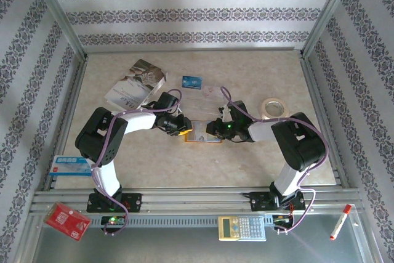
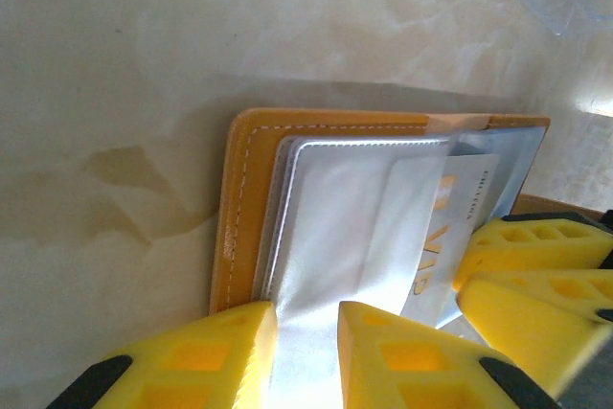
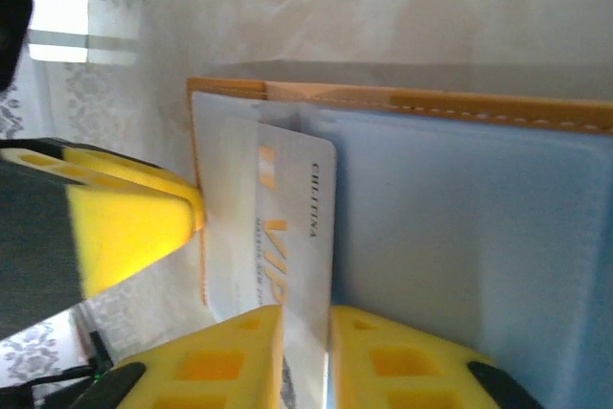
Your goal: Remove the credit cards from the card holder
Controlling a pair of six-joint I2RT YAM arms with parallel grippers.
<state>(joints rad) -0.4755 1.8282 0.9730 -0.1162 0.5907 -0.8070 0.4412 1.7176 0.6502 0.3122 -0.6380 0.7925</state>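
Reading from the left, we found the left gripper [image 2: 306, 318] at the left-hand end of the card holder [image 1: 203, 140], which lay open and flat on the table [image 1: 160, 164] between the two arms. Its jaws stood only narrowly apart. In the left wrist view a silvery clear pocket leaf [image 2: 335, 227] of the holder showed through the gap and ran on beneath the yellow fingertips, though we could not tell whether they pressed on it. Further right, a grey-white card [image 3: 297, 227] marked VIP lay on the holder's inner face, beside the blue-grey lining. The right gripper [image 3: 306, 318] sat at that card's near end with its jaws likewise a narrow gap apart. The card's end showed in the gap and passed under one finger, and we could make out no pinch on it. Beyond the holder, well apart from it and from both grippers, a blue card [image 1: 192, 82] lay flat on the table.
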